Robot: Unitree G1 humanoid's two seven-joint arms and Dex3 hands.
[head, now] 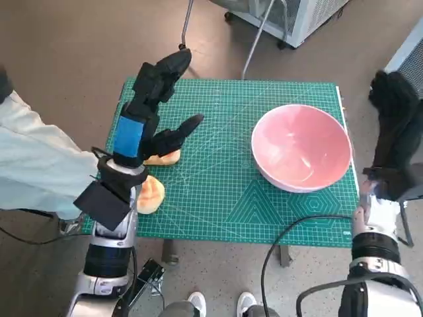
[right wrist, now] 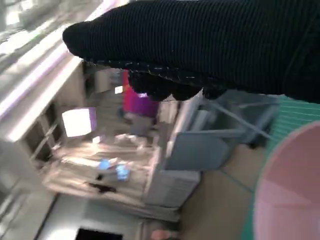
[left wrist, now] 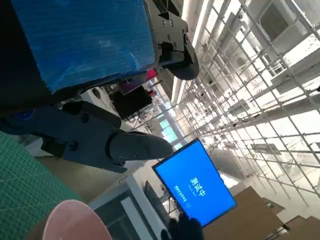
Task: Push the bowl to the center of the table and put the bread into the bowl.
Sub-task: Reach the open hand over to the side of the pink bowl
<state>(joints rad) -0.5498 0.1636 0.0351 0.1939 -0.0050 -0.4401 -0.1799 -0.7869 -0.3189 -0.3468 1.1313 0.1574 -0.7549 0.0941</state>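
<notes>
Bowl: round pink ceramic bowl [head: 301,146] on green cutting mat's [head: 218,191] right side.
Bread: two tan pieces [head: 151,195] left of bowl.
Left hand [head: 155,99]: fingers apart, empty.
Right hand [head: 395,135]: beside bowl, grip unclear.

Brown floor [head: 79,39], blue screen [left wrist: 195,187] beneath latticed ceiling [left wrist: 260,75]

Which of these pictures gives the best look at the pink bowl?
The head view: the whole pink bowl shows from above, empty, near the table's right edge. The left wrist view catches only part of its rim, and the right wrist view a blurred part of its side.
</notes>
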